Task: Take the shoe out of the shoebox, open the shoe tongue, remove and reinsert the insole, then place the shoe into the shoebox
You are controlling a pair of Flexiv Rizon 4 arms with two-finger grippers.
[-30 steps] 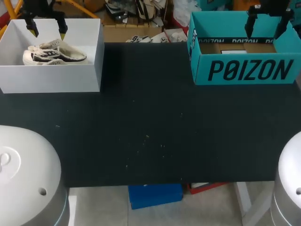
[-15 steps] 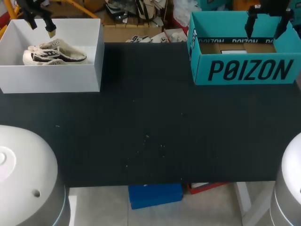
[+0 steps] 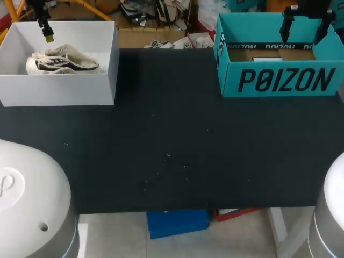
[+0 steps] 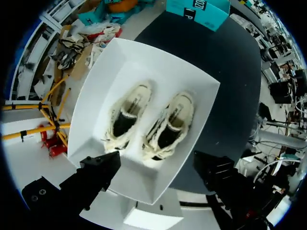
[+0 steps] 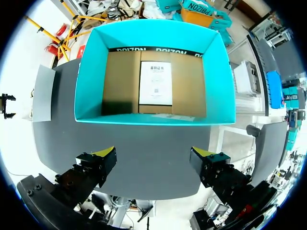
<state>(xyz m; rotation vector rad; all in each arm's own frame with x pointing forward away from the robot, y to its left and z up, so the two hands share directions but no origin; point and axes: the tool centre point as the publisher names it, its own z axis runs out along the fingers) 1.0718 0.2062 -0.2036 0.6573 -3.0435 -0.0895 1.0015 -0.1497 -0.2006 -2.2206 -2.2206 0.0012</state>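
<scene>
A white shoebox (image 3: pixel 80 88) stands at the table's back left. In it lie two cream low-top shoes with dark trim, seen as one pair (image 3: pixel 62 60) from the head camera. The left wrist view shows them side by side, one shoe (image 4: pixel 128 115) and the other shoe (image 4: pixel 170 124), inside the white shoebox (image 4: pixel 144 57). My left gripper (image 3: pixel 45 29) hangs above the box's back left part, open and empty, and its own view shows the left gripper (image 4: pixel 158 170) well above the shoes. My right gripper (image 3: pixel 303 28) hovers open over the teal box.
A teal box (image 3: pixel 279 80) sits at the back right; inside the teal box (image 5: pixel 91 72) is a brown cardboard floor with a white paper sheet (image 5: pixel 156 83). The right gripper (image 5: pixel 153 160) is above its near wall. The black table mat (image 3: pixel 172 140) spreads between the boxes.
My left gripper has turned about its axis and shifted left and back over the white shoebox. The right arm, the shoes and both boxes have stayed put.
</scene>
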